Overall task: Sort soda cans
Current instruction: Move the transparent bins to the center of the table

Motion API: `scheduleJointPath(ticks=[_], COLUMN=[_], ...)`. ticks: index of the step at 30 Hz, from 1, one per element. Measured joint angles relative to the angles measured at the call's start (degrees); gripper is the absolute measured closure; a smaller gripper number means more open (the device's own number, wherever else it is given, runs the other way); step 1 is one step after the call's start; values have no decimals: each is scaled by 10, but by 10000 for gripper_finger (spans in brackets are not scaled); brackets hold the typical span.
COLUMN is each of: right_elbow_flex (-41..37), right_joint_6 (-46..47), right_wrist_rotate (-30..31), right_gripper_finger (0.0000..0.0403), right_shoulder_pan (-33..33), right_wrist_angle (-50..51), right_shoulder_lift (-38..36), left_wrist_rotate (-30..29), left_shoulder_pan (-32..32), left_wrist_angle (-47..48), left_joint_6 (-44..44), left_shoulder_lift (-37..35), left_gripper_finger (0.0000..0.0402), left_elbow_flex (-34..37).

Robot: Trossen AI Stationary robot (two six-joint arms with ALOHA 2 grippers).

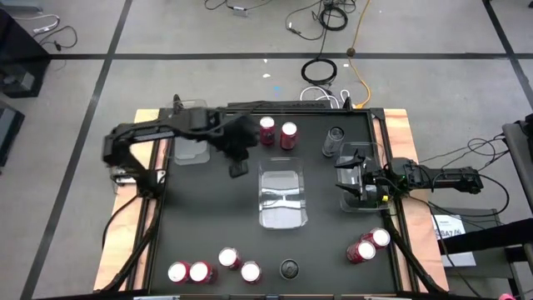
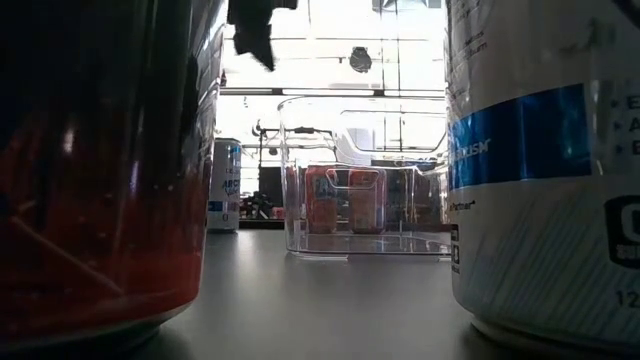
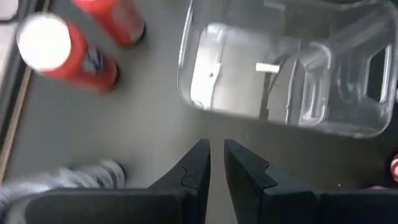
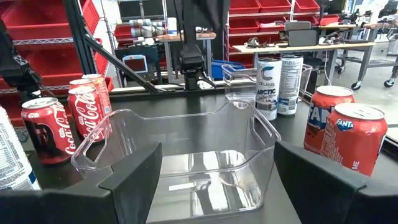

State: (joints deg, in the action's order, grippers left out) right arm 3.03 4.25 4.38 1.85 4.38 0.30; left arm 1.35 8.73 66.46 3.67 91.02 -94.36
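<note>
Soda cans stand upright about the black table. Two red ones and a grey one are near the far edge. Several red ones and a dark one stand along the near edge, and two red are near right. My left gripper hangs shut and empty above the table, left of the centre clear bin; its wrist view shows its fingers over bare table near two red cans. My right gripper is open and empty by the right edge, facing the bin.
A second clear bin sits at the far left corner, with white-and-blue cans beside it in the right wrist view. In the low view, a red can and a white can stand very close. Bare table lies between the centre bin and the near cans.
</note>
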Motion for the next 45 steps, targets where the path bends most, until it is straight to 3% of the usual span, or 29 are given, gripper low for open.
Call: scheduleJointPath(ticks=[4, 8, 19, 26, 37, 40, 45], right_elbow_flex=[0, 0, 0, 0, 0, 0, 0], right_joint_6=[0, 0, 0, 0, 0, 0, 0], right_wrist_rotate=[0, 0, 0, 0, 0, 0, 0], right_gripper_finger=[99, 99, 99, 99, 99, 99, 99], right_shoulder_pan=[0, 0, 0, 0, 0, 0, 0], right_wrist_angle=[0, 0, 0, 0, 0, 0, 0], right_shoulder_lift=[0, 0, 0, 0, 0, 0, 0], left_wrist_rotate=[-2, -28, -141, -147, -171, -168, -167], left_shoulder_pan=[-2, -2, 18, 18, 18, 18, 18], left_wrist_angle=[-45, -36, 16, 12, 14, 14, 14], left_joint_6=[42, 65, 40, -71, -87, -86, -86], left_shoulder_lift=[-96, -189, -396, -423, -422, -422, -422], left_gripper_finger=[343, 343, 343, 343, 341, 324, 262], left_elbow_flex=[138, 223, 317, 318, 318, 318, 318])
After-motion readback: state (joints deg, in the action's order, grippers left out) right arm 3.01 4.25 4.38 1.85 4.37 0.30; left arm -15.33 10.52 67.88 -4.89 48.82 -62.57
